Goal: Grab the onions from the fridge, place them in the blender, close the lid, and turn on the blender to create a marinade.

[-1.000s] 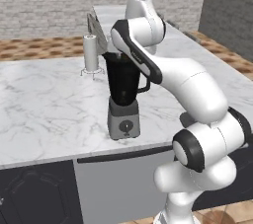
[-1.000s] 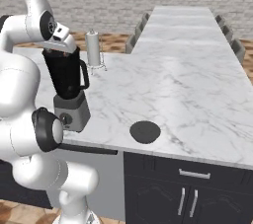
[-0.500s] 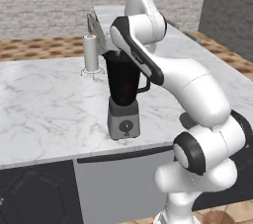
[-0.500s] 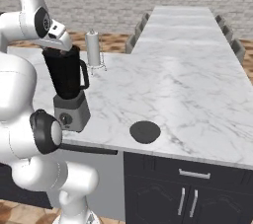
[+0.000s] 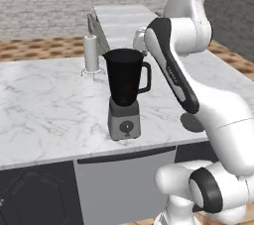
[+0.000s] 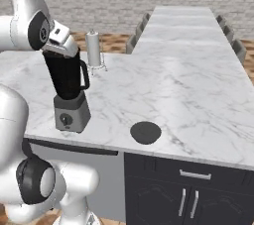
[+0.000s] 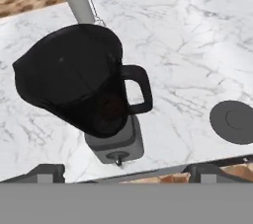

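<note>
Hovering in front of the open blender (image 7: 94,94), pincer (image 6: 62,40).

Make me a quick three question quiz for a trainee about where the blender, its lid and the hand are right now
1. True or false: the lid sits on the blender jar.
2. What stands on the counter behind the blender? A) white cylinder on a stand B) kettle C) bowl
3. Fill in: in the hand view, the camera looks down into the open ____ of the jar.

Key: 1 false, the lid lies flat on the counter beside the blender. 2 A. 3 mouth.
</note>
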You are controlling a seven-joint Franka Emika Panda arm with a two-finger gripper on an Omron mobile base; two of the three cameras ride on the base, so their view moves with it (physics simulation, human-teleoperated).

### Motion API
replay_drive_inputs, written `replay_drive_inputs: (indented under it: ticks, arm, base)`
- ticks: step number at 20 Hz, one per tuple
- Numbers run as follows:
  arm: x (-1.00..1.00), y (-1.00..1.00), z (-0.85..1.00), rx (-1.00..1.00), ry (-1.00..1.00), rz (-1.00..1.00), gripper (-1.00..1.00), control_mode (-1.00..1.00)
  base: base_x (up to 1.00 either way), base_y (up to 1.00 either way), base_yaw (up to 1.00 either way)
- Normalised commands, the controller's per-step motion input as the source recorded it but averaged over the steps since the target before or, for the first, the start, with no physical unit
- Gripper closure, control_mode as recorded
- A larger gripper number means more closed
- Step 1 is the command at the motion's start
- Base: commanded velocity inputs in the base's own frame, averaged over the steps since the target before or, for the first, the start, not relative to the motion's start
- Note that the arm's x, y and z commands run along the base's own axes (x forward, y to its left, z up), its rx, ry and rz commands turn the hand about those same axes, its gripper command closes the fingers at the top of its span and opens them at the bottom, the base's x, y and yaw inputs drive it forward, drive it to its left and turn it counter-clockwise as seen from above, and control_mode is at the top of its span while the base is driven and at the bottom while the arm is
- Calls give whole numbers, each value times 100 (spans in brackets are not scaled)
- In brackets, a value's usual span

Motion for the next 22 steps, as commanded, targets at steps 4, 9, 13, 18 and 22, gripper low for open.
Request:
replay_drive_inputs:
  ticks: [4, 9, 13, 18, 22]
  arm:
    - [-91, -99, -84, 0, -1, 1, -100, -100]
    - [-60, -45, -100, -15, 1, 0, -100, -100]
    - [-8, 9, -74, -7, 10, 2, -100, -100]
    - [5, 7, -25, 0, 13, 2, -100, -100]
    - [-3, 0, -1, 0, -1, 0, -100, -100]
  base:
    - [0, 0, 0]
    - [0, 0, 0]
    - [0, 0, 0]
    - [0, 0, 0]
    - [0, 0, 0]
